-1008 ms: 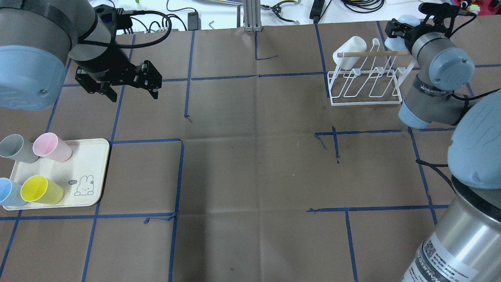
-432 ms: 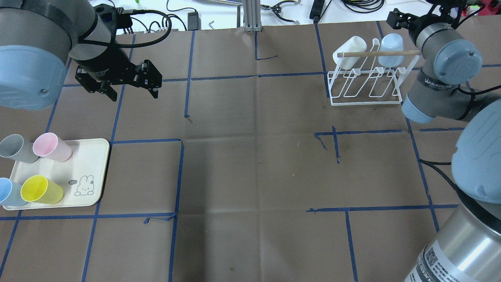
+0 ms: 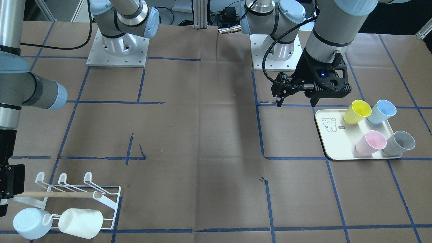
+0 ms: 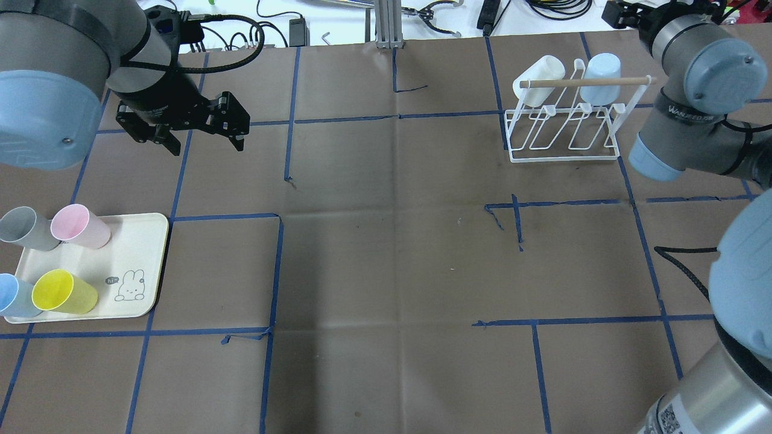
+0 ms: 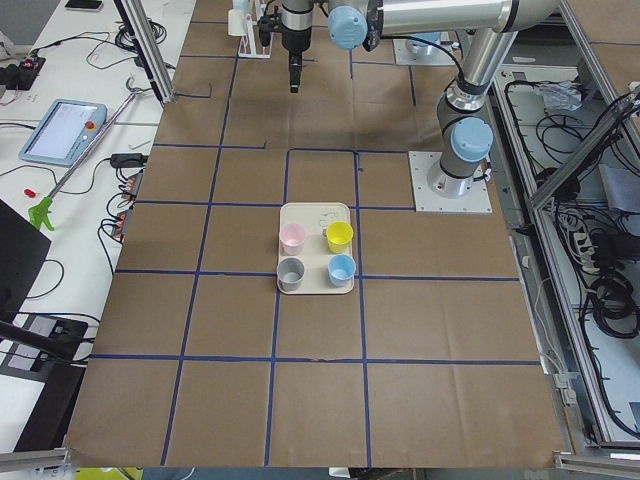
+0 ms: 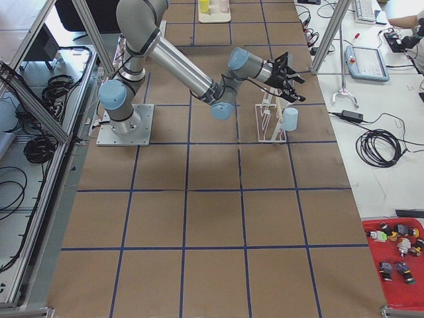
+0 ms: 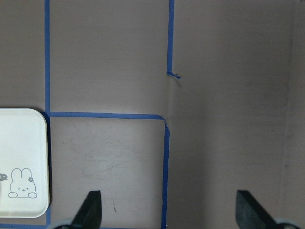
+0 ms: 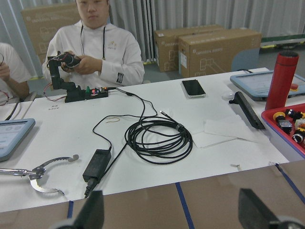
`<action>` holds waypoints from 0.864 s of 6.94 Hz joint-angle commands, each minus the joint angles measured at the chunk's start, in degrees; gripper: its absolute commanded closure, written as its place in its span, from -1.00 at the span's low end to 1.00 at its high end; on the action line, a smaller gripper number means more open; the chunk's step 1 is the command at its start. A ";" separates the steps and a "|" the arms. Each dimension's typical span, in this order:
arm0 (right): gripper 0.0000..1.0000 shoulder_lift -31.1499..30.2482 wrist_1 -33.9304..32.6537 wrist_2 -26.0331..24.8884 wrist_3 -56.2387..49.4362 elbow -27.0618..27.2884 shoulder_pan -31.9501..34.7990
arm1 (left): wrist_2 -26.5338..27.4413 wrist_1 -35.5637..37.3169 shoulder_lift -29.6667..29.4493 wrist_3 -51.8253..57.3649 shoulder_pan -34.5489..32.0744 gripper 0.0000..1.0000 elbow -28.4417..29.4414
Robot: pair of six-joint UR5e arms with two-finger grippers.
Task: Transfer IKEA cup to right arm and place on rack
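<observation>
Table (image 4: pixel 386 259): creased brown paper, blue tape grid. Smooth pale-blue IKEA cup (image 4: pixel 601 77) hangs on white wire rack (image 4: pixel 567 129) beside a white cup (image 4: pixel 538 80). Left pincer (image 4: pixel 207 144) and right pincer (image 8: pixel 171 214) both spread apart, empty.

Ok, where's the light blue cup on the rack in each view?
Front-facing: bottom left corner, light blue cup beside the white cup.
Overhead: top right, behind the dowel.
Exterior left: at the top edge, too small to be sure.
Exterior right: upper middle, just right of the rack.
Left wrist: not in it.
Right wrist: not in it.
Shared landmark: the rack.
</observation>
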 commanded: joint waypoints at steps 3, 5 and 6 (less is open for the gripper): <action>-1.00 -9.15 25.36 -0.18 0.09 -0.19 5.73 | -0.06 0.00 0.00 0.00 0.00 -0.99 -0.09; -1.00 -13.36 34.70 -2.62 0.00 0.16 10.12 | -0.07 0.00 -0.09 0.00 0.00 -0.99 0.00; -1.00 -15.03 41.62 -4.39 0.09 -0.01 13.53 | -0.07 0.00 -0.09 0.00 0.00 -0.99 0.00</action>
